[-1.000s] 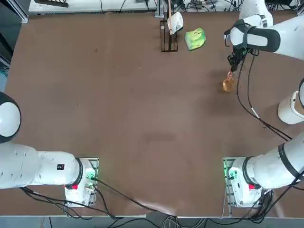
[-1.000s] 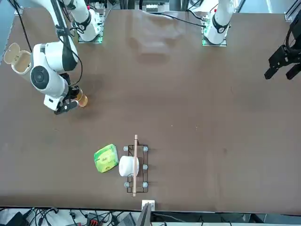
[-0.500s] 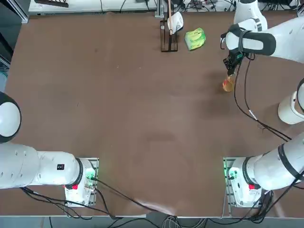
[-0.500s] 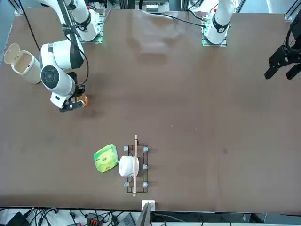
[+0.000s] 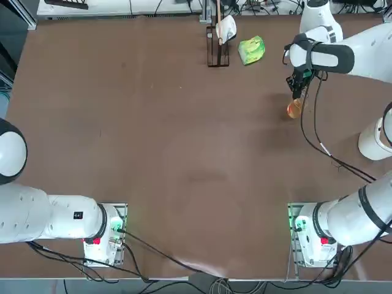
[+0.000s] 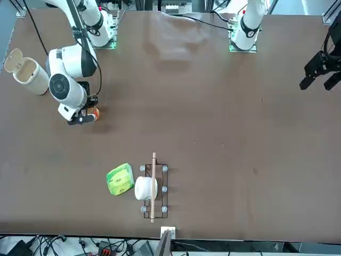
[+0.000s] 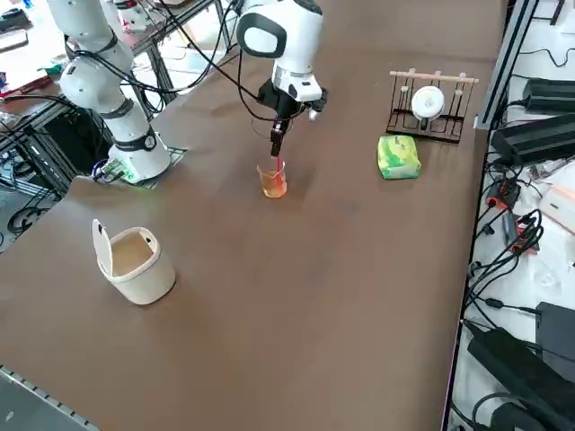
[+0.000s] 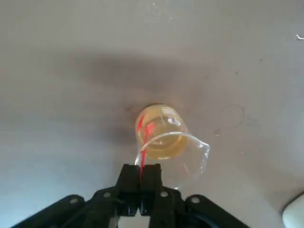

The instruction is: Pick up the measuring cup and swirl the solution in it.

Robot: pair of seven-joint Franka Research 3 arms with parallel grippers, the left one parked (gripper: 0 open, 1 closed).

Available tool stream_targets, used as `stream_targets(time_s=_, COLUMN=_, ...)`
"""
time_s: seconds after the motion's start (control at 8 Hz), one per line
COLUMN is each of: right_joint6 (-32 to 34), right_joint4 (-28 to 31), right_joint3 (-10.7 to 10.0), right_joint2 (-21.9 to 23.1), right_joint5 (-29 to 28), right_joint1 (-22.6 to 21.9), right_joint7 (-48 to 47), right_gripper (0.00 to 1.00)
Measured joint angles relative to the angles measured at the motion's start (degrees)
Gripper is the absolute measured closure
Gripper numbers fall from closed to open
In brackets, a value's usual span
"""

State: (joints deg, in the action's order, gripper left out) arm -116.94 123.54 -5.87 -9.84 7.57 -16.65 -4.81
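white bin (image 7: 135, 265): lid up, right of hand
green packet (image 7: 398, 157), rack (image 7: 431, 109): left of hand
measuring cup (image 8: 185, 161): below hand, clear, amber solution (image 8: 164, 135)
right gripper (image 8: 141, 167): pinching red stick (image 8: 144, 154)

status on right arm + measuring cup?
Right gripper shut on red stick, over measuring cup. Cup on table, amber solution inside. Nothing seen blocking; white lidded bin stands well aside.

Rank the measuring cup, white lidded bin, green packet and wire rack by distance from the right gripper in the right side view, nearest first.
From the right gripper:
1. Measuring cup, just below it
2. Green packet, right
3. Wire rack, farther right
4. White bin, lower left
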Motion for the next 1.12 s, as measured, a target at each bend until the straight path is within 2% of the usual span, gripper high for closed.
stream_targets(time_s=0.75, right_joint6=2.6, right_joint4=0.0, right_joint3=0.0, right_joint2=0.4, right_joint5=7.0, right_joint1=-2.1, right_joint7=-6.2, right_gripper=0.97)
stream_targets(time_s=1.0, right_joint6=2.7, right_joint4=0.2, right_joint3=0.0, right_joint2=0.4, right_joint5=8.7, right_joint1=-2.9, right_joint7=-8.6, right_gripper=0.93)
stream_targets(time_s=1.12, right_joint6=2.7, right_joint4=0.2, right_joint3=0.0, right_joint2=0.3, right_joint5=8.8, right_joint1=-3.0, right_joint7=-8.9, right_gripper=0.87)
